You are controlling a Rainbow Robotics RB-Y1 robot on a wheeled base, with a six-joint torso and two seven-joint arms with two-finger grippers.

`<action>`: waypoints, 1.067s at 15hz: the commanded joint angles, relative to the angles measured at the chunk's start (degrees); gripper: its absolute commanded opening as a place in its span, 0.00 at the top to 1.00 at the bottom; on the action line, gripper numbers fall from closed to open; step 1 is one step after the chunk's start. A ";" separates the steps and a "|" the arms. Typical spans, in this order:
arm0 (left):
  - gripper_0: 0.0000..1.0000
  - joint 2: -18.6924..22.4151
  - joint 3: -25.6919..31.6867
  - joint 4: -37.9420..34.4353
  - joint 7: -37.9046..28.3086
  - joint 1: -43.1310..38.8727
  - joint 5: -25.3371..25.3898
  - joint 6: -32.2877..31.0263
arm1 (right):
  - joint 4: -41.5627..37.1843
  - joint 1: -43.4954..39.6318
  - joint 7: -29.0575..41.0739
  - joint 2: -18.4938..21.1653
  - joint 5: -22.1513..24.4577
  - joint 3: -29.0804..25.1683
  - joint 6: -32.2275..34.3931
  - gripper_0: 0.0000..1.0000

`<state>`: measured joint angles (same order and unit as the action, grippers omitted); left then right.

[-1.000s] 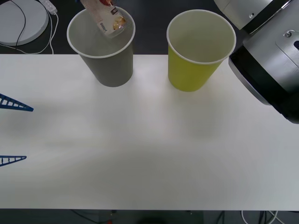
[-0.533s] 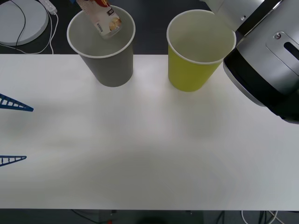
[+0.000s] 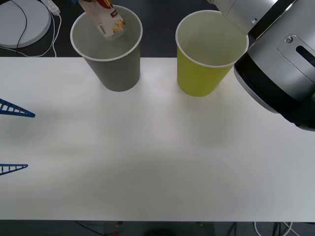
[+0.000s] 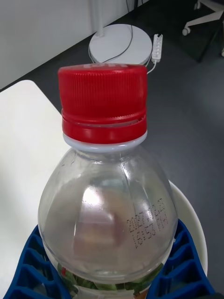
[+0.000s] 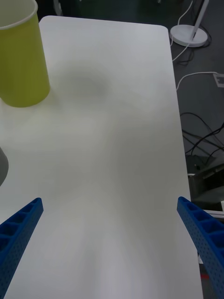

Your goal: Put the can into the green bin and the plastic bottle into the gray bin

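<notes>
Holding the plastic bottle [image 4: 107,187] in our right gripper [image 4: 112,275], we are hanging it over the mouth of the gray bin [image 3: 112,66] at the far left of the table [image 3: 157,147]. In the right wrist view the blue ribbed fingers [image 4: 179,271] are clamped on either side of the bottle's upper body, with the red cap [image 4: 102,103] pointing away from the gripper. From the front, the bottle [image 3: 104,18] is tilting: its base is dipping just inside the gray rim while its upper part is running up and out of the top edge, so its long axis is slanting rather than standing plumb over the opening. That slant is what the release turns on, we judge: the low end is already within the rim, so letting go should send it down into the cup, though a glance off the far wall is possible. The green bin [image 3: 209,54] is standing beside the gray one, apart from it, its visible inside white and bare. Our left gripper [image 5: 112,243] is waiting with its fingers spread wide over the bare table, well away from both bins.
</notes>
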<state>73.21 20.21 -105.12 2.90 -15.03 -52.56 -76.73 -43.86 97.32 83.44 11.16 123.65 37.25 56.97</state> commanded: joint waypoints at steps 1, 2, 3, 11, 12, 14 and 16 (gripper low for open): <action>0.00 0.00 0.00 0.00 0.00 0.00 0.00 0.00 | 0.09 -0.02 -0.03 0.00 -0.08 0.11 0.07 0.87; 0.00 0.00 0.00 0.00 0.00 0.00 0.00 0.00 | 0.53 -0.02 -0.03 0.00 -0.08 0.19 -0.01 0.35; 0.00 0.00 0.00 0.00 0.00 0.00 0.00 0.00 | 0.79 -0.02 -0.03 0.00 -0.26 0.19 -0.01 0.00; 0.00 0.00 0.00 0.00 0.00 0.00 0.00 0.00 | 0.79 -0.02 -0.12 0.00 -0.26 0.46 -0.45 0.00; 0.00 0.00 0.00 0.00 0.00 0.00 0.00 0.00 | 0.79 -0.02 -0.12 0.00 -0.26 0.55 -0.45 0.00; 0.00 0.00 0.00 0.00 0.00 0.00 0.00 0.00 | 0.79 -0.02 -0.12 0.00 -0.34 0.72 -0.45 0.00; 0.00 0.00 0.00 0.00 0.00 0.00 0.00 0.00 | 0.79 -0.02 -0.12 0.00 -0.43 0.72 -0.45 0.00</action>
<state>73.21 20.21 -105.12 2.90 -15.03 -52.56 -76.73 -43.05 97.30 83.34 11.16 123.29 37.97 56.51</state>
